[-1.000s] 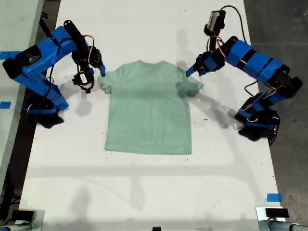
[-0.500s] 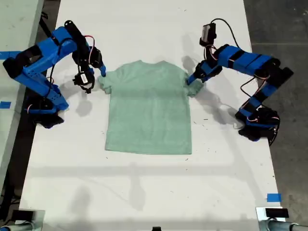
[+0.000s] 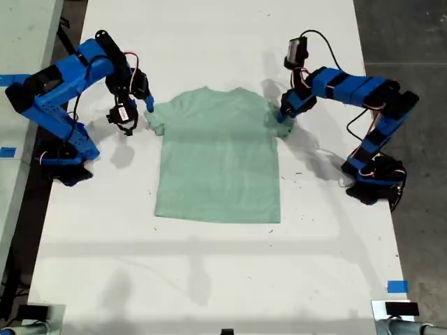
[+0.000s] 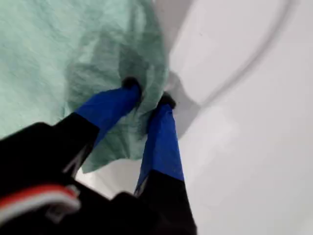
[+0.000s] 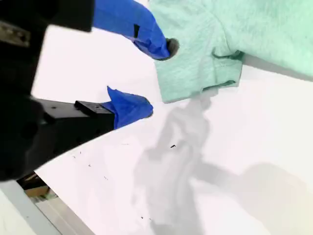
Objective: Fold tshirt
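On the white table (image 3: 209, 279), mid-surface: the tshirt (image 3: 216, 160) lies flat, front up, neck toward the far edge of the exterior view, hem toward the near edge. Pale mint-green, plain, with a round neck and short sleeves. The cloth is soft with a faint heathered fleck; the body is smooth and roughly rectangular, and the hem runs straight.

Sleeve on the exterior view's right: bunched and rucked up into a dark-shadowed fold. My first gripper (image 3: 283, 117) sits on it. The first wrist view shows the tshirt (image 4: 44, 44) gathered between the two blue fingers of my first gripper (image 4: 146, 93), jaws narrow, with a pinch of fabric caught at the black tips.

Sleeve on the exterior view's left: lies flat, its stitched cuff edge showing. My second gripper (image 3: 148, 105) is just beside it. In the second wrist view the jaws of my second gripper (image 5: 157, 78) stand wide with nothing between them. One blue finger's tip is at the sleeve's edge of the tshirt (image 5: 254, 24); whether it touches, I cannot tell. The other finger is over bare table.

Arms: blue rigid plastic, black gripper housings, loose cables. Table top is smooth and matt, with small dark specks (image 5: 172, 146). A blue tape tab (image 3: 397, 286) sits at the near corner on the exterior view's right.
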### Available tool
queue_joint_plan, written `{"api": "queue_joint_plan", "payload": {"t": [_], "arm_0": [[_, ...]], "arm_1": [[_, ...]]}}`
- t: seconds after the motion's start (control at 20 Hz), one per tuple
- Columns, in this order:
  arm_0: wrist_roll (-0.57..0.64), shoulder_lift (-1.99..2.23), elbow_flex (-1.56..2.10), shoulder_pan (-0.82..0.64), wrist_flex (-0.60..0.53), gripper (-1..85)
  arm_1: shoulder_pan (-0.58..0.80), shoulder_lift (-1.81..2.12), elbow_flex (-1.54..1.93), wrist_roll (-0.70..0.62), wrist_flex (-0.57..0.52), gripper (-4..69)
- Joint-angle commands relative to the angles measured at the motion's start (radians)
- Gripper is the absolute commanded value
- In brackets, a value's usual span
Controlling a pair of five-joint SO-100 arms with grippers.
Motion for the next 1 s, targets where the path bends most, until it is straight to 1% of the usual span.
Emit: {"api": "queue_joint_plan", "payload": {"t": [0.0,0.15,0.35,0.5,0.6,0.8,0.85,0.95], "arm_0": [[-0.002,0.008,-0.049,0.031,-0.009,13.2],[-0.005,0.006,-0.046,0.04,-0.011,13.1],[-0.012,0.006,-0.048,0.046,-0.009,13.0],[-0.015,0.005,-0.048,0.054,-0.017,13.0],[-0.018,0.005,-0.046,0.055,-0.018,13.0],[-0.023,0.0,-0.044,0.061,-0.021,13.0],[-0.026,0.0,-0.044,0.063,-0.025,13.0],[-0.031,-0.002,-0.044,0.067,-0.029,13.1]], "arm_1": [[0.008,0.006,-0.009,-0.028,0.0,-1.0],[0.008,0.012,-0.052,-0.026,0.044,-1.0],[-0.015,0.121,-0.198,-0.009,0.233,-1.0],[-0.081,0.153,-0.391,0.043,0.376,-1.0],[-0.135,0.14,-0.528,0.087,0.439,-1.0],[-0.262,0.02,-0.815,0.198,0.518,-1.0],[-0.291,-0.021,-0.868,0.23,0.518,-1.0],[-0.341,-0.103,-0.94,0.285,0.482,-1.0]]}}
